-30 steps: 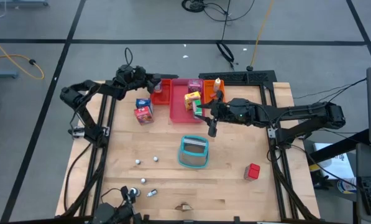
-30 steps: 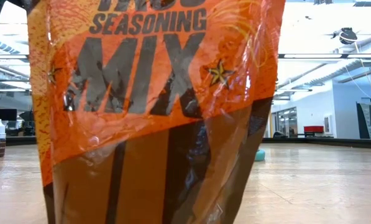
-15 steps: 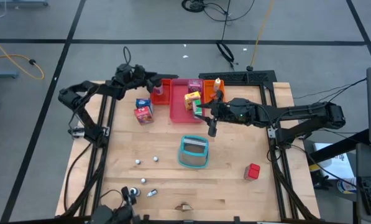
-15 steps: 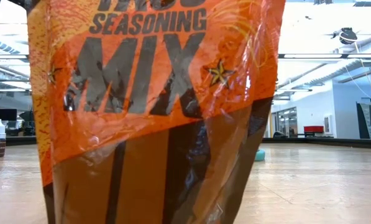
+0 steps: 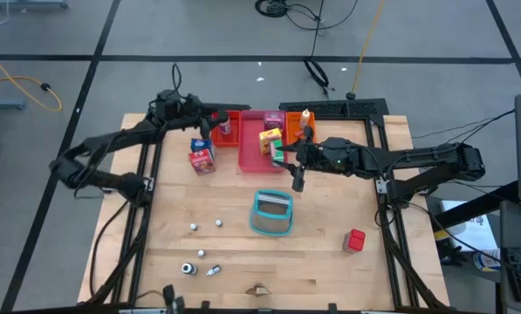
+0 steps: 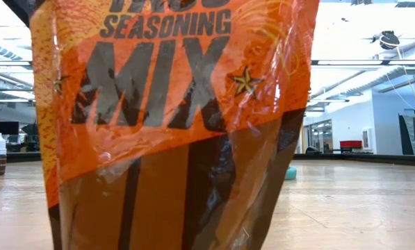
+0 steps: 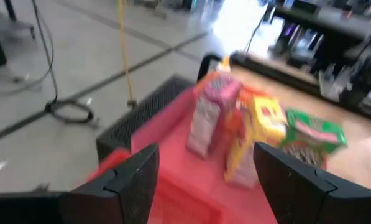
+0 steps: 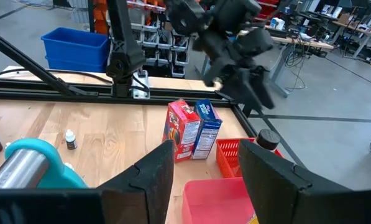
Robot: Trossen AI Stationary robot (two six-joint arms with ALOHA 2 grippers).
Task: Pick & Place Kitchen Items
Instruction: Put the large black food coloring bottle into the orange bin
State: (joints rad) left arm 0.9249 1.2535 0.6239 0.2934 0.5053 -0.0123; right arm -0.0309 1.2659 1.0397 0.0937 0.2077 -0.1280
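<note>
the left gripper [image 5: 215, 114] is seen with fingers spread wide and empty, above the red tray [image 5: 226, 127] at the far side of the table [image 5: 321, 253]. the right gripper [image 5: 288, 157] is placed beside the pink tray [image 5: 253, 148], where the cartons [image 5: 270, 139] stand; its fingers are partly apart, nothing held.

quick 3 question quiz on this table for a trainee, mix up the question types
1. True or false: the red cube lies inside the teal basket.
2. What blocks most of the low view? A) a taco seasoning mix packet B) a blue bin C) a person's hand
3. Fill in: the two red-and-blue cartons stand on the bare wood on the ___ arm's side of the pink tray.

Key: 1 false, as the cube sits on the table apart from the basket; 2 A; 3 left.
</note>
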